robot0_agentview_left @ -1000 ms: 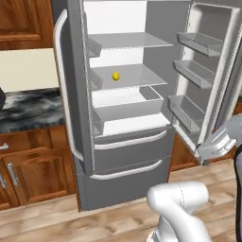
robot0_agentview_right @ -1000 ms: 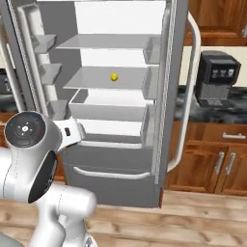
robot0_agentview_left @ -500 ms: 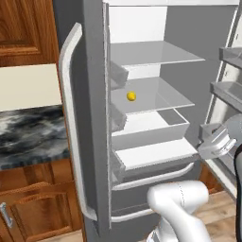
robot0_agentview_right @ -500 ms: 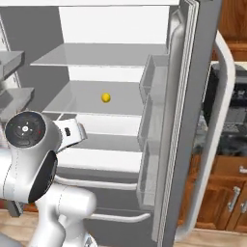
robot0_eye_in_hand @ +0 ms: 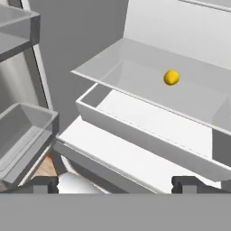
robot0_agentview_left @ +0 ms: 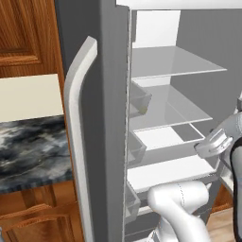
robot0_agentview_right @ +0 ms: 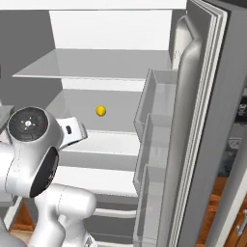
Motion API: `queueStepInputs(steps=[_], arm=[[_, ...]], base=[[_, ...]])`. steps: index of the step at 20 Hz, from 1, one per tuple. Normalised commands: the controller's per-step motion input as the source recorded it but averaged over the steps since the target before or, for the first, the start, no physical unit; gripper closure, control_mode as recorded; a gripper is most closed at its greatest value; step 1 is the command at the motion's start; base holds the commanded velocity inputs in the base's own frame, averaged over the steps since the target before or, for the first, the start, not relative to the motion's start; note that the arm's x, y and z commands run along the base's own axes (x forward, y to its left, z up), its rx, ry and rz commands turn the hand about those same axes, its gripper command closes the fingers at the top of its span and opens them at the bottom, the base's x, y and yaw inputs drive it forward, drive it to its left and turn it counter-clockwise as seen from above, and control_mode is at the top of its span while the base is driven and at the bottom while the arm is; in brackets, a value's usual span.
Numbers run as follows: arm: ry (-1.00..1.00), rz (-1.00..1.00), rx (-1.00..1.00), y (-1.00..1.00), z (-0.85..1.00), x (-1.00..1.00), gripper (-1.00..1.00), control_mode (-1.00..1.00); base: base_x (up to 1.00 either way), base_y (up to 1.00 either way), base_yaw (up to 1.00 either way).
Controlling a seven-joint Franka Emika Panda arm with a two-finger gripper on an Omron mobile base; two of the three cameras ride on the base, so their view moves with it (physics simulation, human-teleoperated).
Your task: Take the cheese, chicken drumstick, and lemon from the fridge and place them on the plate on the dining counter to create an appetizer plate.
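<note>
Before the robot stood the fridge [robot0_agentview_right: 202,120], both doors swung open, white interior and glass shelves exposed; its long curved door handle [robot0_agentview_left: 78,137] rose at the near edge of one door, with door bins [robot0_agentview_right: 154,144] lining the inside of the other. Against the fridge's lower shelves, just outside the opening, was the gripper [robot0_eye_in_hand: 115,182], fingers spread wide and grasping nothing, aimed forward and down into the cabinet. On the fridge's middle glass shelf [robot0_eye_in_hand: 149,85], toward the back wall, lay the lemon [robot0_agentview_right: 101,111], small, yellow, alone and well apart from the fingertips. Cheese and chicken drumstick: not located on the fridge shelves in sight. Risks noted: the round lemon would likely roll deeper into the fridge if a finger nudged it before closing; the hand, reaching forward and down, could strike the front edge of the shelf or the drawer beneath it
</note>
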Motion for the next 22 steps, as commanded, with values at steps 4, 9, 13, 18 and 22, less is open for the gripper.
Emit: queueStepInputs(steps=[4, 9, 13, 18, 22], arm=[[0.2, -0.01, -0.05, 0.0, -0.01, 0.09, -1.0, -1.0], [0.09, -0.08, -0.05, 0.02, -0.07, 0.25, -1.0, -1.0], [-0.01, -0.07, -0.01, 0.0, -0.26, 0.59, -1.0, -1.0], [-0.24, -0.09, 0.0, 0.01, -0.58, 0.34, -1.0, -1.0], [-0.26, -0.16, 0.12, 0.0, -0.33, 0.38, -1.0, -1.0]], base=[[0.0, 0.0, 0.0], [0.0, 0.0, 0.0], [0.0, 0.0, 0.0], [0.0, 0.0, 0.0], [0.0, 0.0, 0.0]])
